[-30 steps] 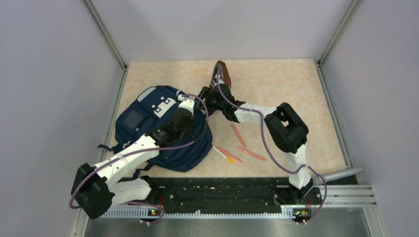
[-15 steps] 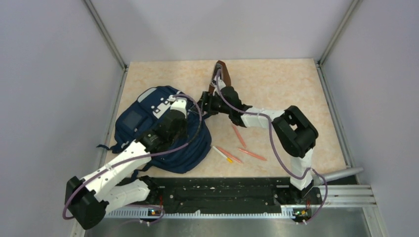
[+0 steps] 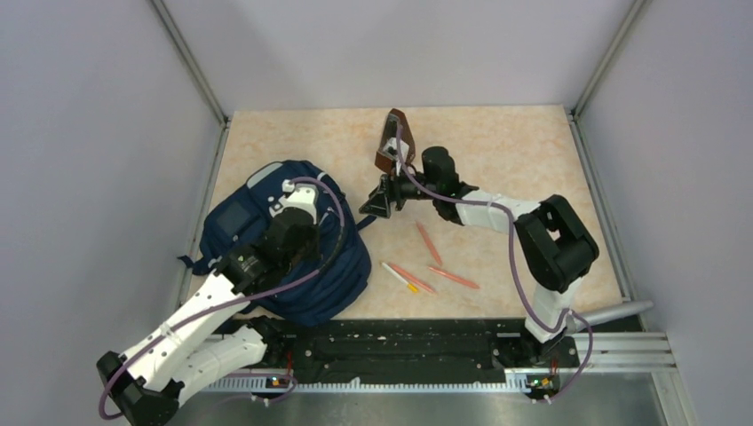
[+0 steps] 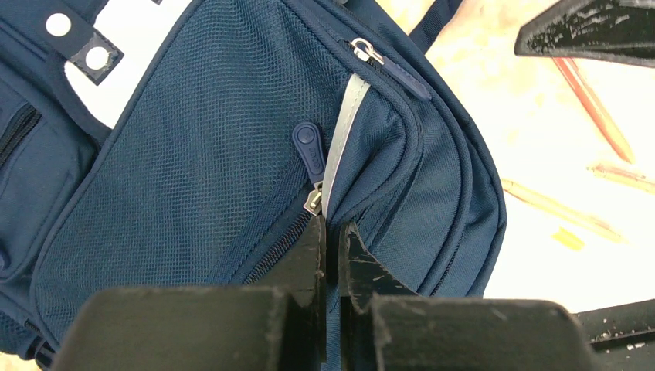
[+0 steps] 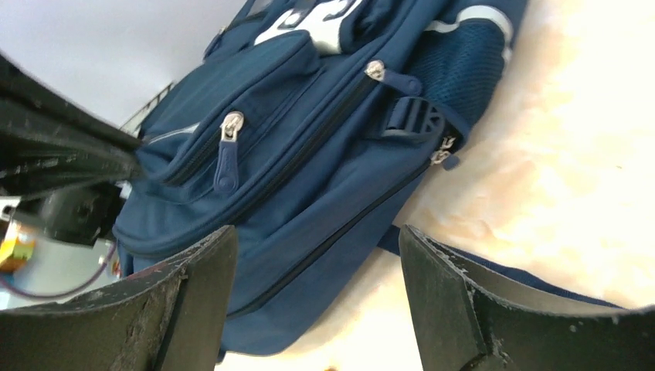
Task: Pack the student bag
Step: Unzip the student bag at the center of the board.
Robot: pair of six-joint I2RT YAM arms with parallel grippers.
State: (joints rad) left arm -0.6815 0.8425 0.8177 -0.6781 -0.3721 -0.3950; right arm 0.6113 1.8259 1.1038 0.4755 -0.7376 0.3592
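The right gripper (image 3: pixel 375 204) has backed away from the student bag (image 3: pixel 342 280). It hangs wide open just beside it and holds nothing. The left gripper (image 4: pixel 332 236) has slid back over the bag with its fingers squeezed together, just below a zip pull (image 4: pixel 309 151). I cannot tell if it pinches anything. The bag lies at the middle left of the top view. The pens (image 3: pixel 426 241) lie outside it, so I think the packing is yet to come.
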